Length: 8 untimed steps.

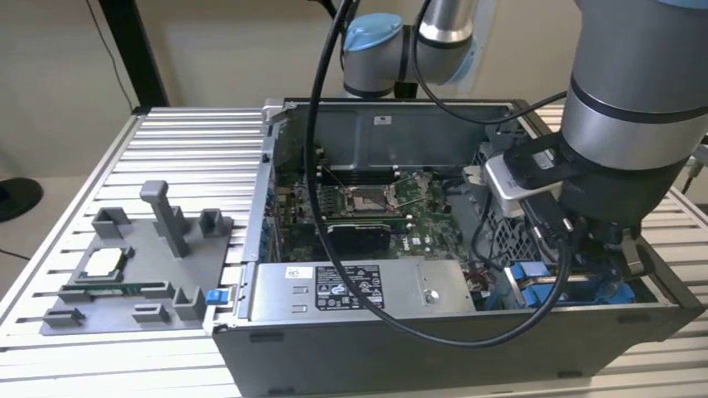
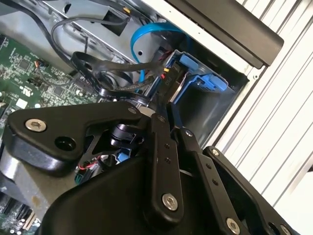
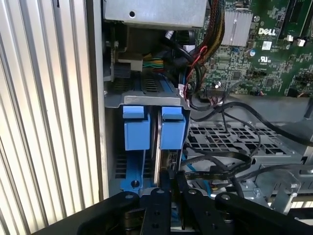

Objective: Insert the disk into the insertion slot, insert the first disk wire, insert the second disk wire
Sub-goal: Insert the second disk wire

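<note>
claw [image 2: 166,105] sits low in the corner of the open computer case [image 1: 443,340] at the exterior view's right, fingers drawn almost together; whether they pinch anything i cannot tell, since the tips are hidden among cables in both wrist views. just beyond the tips in the first wrist view stand two blue tabs [image 3: 154,127] side by side with a thin silver edge between them, which i take to be the disk [image 3: 157,147] standing on edge in the insertion slot [image 3: 117,166], already well down. in the second wrist view a blue data wire [image 2: 146,36] loops above the bay and flat black cables [image 2: 112,63] lie close around the fingertips, with red and yellow leads beside the blue carrier [image 2: 200,78]. the motherboard [image 1: 366,203] and the silver power supply [image 1: 354,290] lie toward the exterior view's left, clear of the claw. risks from here, as i judge them: the fingers could snag one of the black cables crowding them and drag it across the bay; a connector pushed at a slant could jam or bend against the drive's edge; and the wide linkage could knock the case wall, which stands very near.
</note>
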Motion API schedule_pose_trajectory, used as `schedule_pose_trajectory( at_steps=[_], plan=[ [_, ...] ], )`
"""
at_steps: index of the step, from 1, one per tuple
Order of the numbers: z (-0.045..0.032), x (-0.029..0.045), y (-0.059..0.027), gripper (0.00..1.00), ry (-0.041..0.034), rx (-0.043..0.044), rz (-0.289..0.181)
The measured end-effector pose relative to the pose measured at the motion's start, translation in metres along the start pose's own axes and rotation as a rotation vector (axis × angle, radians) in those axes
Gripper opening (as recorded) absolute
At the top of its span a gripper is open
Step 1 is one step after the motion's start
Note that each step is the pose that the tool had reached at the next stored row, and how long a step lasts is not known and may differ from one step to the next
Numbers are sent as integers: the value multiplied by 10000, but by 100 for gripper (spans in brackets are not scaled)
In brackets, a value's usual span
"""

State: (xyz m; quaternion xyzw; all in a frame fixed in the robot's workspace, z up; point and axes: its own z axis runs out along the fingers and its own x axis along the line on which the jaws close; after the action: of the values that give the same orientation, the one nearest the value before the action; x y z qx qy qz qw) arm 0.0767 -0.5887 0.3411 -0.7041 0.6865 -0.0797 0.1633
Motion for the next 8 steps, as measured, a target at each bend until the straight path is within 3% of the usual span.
schedule_pose_trajectory(
  at_steps=[8],
  plan=[
    [8,-6,2,0,16,61,41]
  ],
)
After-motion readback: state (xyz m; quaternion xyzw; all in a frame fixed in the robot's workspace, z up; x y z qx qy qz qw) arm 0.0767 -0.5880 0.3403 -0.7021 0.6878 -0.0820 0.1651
